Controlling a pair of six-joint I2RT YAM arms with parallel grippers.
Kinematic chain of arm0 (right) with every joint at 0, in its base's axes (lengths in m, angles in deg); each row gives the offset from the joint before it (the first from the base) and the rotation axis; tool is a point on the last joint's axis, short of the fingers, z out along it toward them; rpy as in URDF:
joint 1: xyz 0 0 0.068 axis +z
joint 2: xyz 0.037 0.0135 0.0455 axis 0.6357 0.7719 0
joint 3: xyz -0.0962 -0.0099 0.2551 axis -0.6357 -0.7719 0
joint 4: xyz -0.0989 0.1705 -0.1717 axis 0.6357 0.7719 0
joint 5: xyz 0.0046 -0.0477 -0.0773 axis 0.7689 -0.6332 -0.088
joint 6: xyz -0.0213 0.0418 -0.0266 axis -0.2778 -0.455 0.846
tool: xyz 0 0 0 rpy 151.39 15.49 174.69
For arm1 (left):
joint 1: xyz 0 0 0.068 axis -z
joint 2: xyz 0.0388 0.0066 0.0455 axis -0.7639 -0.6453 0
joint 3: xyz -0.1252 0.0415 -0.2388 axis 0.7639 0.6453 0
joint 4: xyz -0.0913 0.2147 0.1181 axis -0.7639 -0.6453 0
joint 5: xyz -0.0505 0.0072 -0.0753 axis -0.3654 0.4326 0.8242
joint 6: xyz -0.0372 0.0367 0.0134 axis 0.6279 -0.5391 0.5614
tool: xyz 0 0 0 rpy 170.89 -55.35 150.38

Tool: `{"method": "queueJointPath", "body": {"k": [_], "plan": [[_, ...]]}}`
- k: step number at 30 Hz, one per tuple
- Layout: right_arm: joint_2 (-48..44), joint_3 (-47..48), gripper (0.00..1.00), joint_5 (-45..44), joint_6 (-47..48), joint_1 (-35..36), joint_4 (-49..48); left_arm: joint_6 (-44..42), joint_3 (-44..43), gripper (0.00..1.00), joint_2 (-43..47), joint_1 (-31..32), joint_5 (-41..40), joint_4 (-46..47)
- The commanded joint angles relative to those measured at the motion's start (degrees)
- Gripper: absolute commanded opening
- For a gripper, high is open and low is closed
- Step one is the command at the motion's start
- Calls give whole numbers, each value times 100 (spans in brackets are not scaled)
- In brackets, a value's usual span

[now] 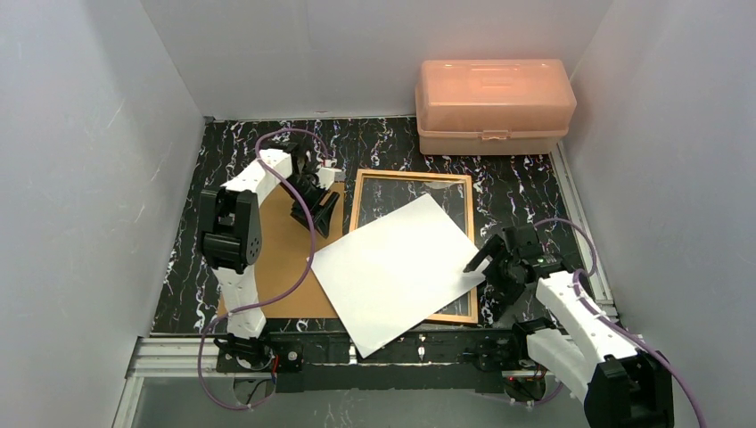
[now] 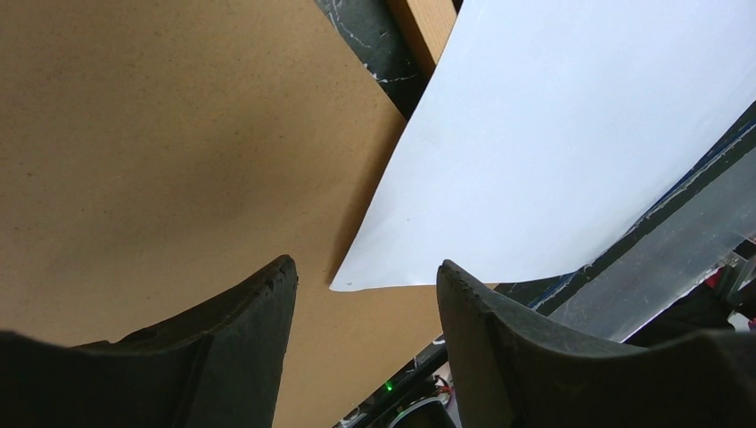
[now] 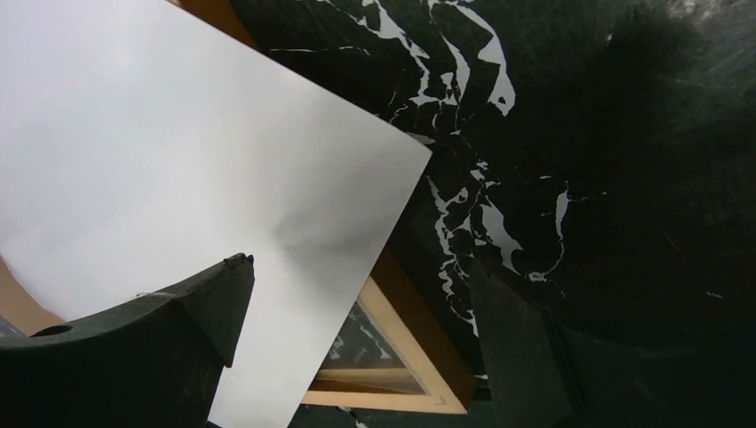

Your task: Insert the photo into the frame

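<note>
White-backed photo (image 1: pixel 397 272) is lying askew over the frame (image 1: pixel 412 176), overhanging its near-left corner, while left gripper (image 1: pixel 327 218) and right gripper (image 1: pixel 480 266) are hanging released and empty at the frame's sides; a one-sided push is risking buckling the sheet.

At picture centre the photo (image 1: pixel 397 272) lies askew on the frame (image 1: pixel 414 175), its left corner overlapping the board (image 1: pixel 282 259) at centre left, the box (image 1: pixel 495 105) behind at upper right.
</note>
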Motion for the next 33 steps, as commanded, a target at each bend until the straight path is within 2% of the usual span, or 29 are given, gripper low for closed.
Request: {"method": "queueJointPath", "body": {"k": [1,5,12,17,33], "plan": [[20,-562,99,579,-90,-170,-1058,3,41,57,120,80,195,-42],[-99,-790,99,650,-197,-239,-1826,6,68,57,117,80,180,-42],[-651,-911,98,292,-174,-270,-2167,13,150,53,84,87,83,-18],[-633,-1047,92,342,-166,-282,-2575,-5,355,46,108,162,72,57],[-116,-655,65,858,33,-293,-3719,142,608,42,-33,299,35,298]]}}
